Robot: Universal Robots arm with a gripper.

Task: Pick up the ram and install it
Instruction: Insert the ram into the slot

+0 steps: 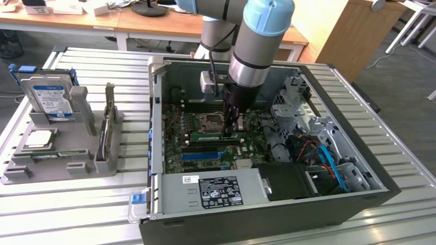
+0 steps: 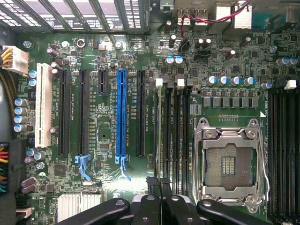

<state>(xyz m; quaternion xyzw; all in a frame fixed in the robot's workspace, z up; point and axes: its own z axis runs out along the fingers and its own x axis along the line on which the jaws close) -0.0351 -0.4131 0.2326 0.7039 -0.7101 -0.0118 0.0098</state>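
The ram [image 1: 208,136] is a slim green stick standing on edge along a memory slot of the motherboard, just beside the CPU socket [image 1: 212,121]. My gripper [image 1: 232,133] reaches straight down into the open computer case [image 1: 354,201] and is shut on the stick's upper edge, near its end on the exterior view's right. In the wrist view the black fingers [image 2: 151,199] press together over the ram [image 2: 161,136], seen edge-on as a thin dark line in the slot with the white latch [image 2: 158,82]. I cannot tell how deep it sits.
A blue expansion slot [image 2: 122,112] and several black slots lie beside the memory slots. The power supply [image 1: 218,191] and blue cables [image 1: 330,161] crowd the case's near side. A grey tray [image 1: 58,166] holds a hard drive [image 1: 51,99] and an upright card [image 1: 107,120].
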